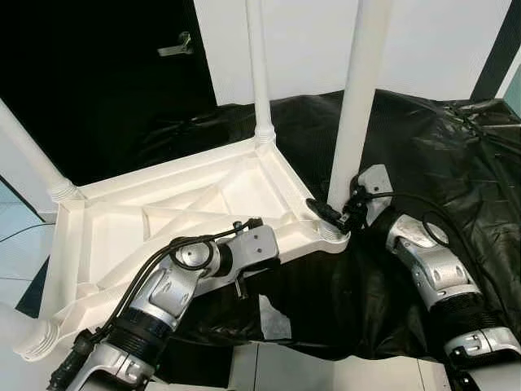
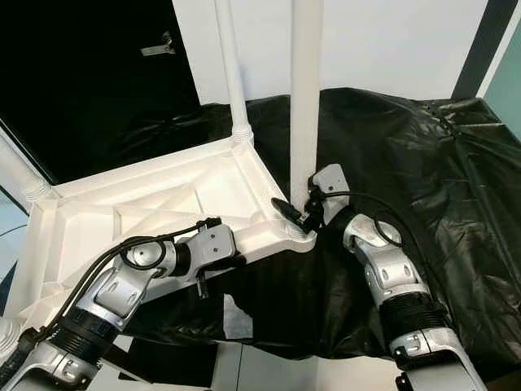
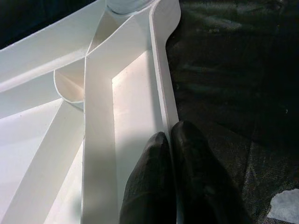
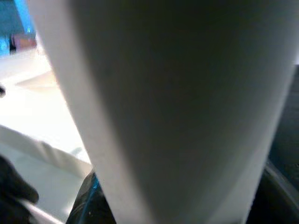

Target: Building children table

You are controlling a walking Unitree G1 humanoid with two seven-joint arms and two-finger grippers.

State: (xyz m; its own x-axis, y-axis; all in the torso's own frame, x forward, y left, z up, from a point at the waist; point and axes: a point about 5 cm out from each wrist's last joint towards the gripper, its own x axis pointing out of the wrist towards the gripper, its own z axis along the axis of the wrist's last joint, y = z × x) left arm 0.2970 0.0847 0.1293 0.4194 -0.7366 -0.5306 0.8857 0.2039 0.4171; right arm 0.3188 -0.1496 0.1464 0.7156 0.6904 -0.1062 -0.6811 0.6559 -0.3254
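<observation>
We have the white tabletop (image 1: 163, 220) upside down on black sheeting (image 1: 423, 155), legs pointing up. Our left gripper (image 3: 170, 140) pinches its near rim, fingers clenched on the thin edge. Right gripper (image 1: 335, 213) sits at the base of the near-right leg (image 1: 358, 98), fingers around it where it meets the corner socket. Leg's long axis runs vertical, straight above the right fingers; right arm nearer for seating it.
</observation>
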